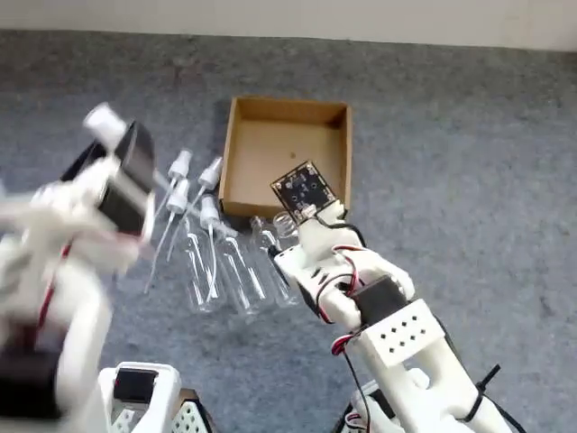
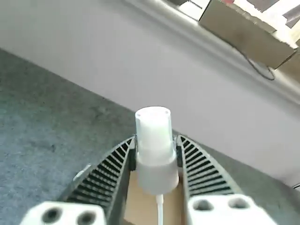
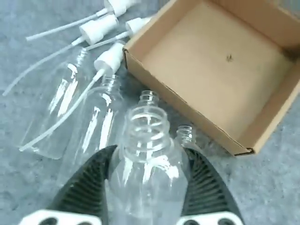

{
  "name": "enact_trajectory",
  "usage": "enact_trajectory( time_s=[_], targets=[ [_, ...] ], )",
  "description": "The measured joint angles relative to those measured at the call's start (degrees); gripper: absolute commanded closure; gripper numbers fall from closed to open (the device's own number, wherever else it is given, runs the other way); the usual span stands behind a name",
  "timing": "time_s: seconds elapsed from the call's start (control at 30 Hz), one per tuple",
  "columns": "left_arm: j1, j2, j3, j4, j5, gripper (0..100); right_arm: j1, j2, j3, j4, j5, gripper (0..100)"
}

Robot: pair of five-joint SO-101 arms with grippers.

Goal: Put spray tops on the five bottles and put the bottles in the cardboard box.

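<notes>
Grey carpet [image 1: 451, 135]; left gripper [image 2: 156, 139] pinches a light spray top [image 2: 153, 154] by its collar, right gripper [image 3: 152, 152] clamps a likely slippery bottle [image 3: 147, 178].

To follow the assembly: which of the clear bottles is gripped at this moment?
The bottle inside the right pincer; the other bottles lie free on the table beside the cardboard box.
</notes>
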Motion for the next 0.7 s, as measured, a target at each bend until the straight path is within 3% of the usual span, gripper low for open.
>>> enact_trajectory(
  time_s=[0.3, 0.5, 0.7],
  targets=[
    [-3.25, -19.52, 26.99, -13.71, -2.11, 100, -8.70, -0.26, 0.00, -0.18, 1.49, 99.5],
    [-5.89, -32.53, 34.46, -15.47, -2.46, 100, -10.20, -0.26, 0.00, -0.18, 2.20, 99.5],
    [-5.63, -35.16, 39.65, -17.23, -2.46, 100, -10.37, -0.26, 0.00, -0.18, 2.20, 99.5]
  ],
)
